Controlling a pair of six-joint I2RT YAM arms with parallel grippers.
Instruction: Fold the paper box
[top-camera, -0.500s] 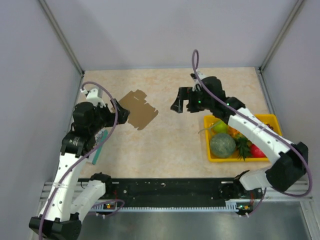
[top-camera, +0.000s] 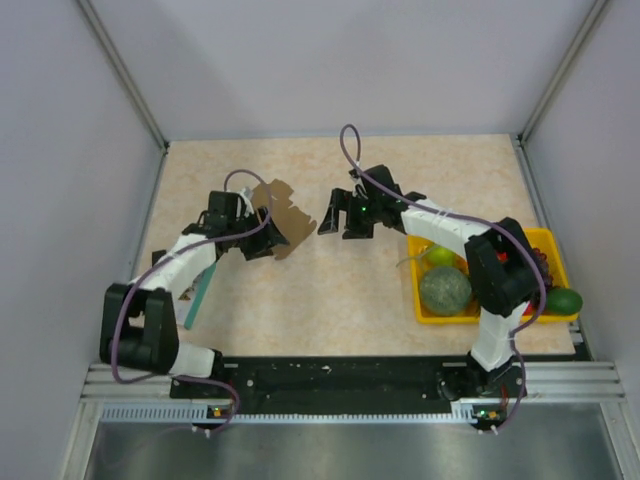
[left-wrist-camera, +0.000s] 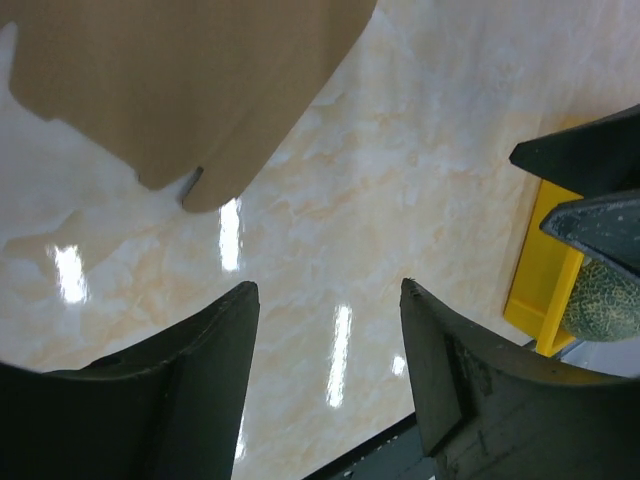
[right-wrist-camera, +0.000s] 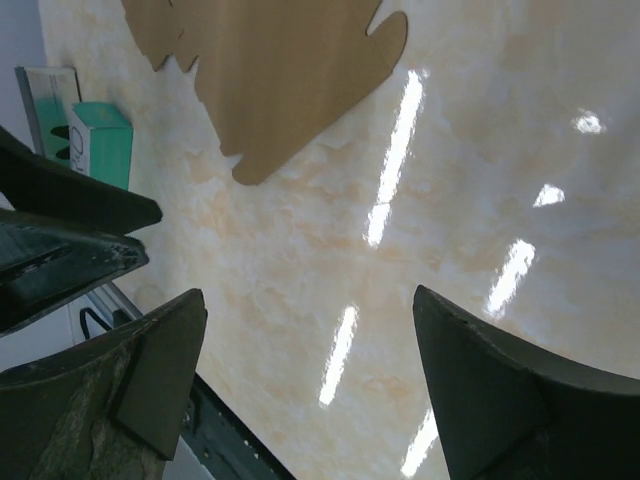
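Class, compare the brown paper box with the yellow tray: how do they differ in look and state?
The paper box is plain brown; the yellow tray is bright yellow. The paper box is a thin unfolded sheet with cut flaps, while the yellow tray has raised walls. The paper box holds nothing; the yellow tray holds a melon and other fruit. Both rest on the table.

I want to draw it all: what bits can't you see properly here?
- Top view: the black left gripper covers one edge of the flat brown cardboard sheet; contact unclear.
- Left wrist view: the picture's top edge cuts that sheet off.
- Top view: the left arm hides most of the teal-and-white packet.
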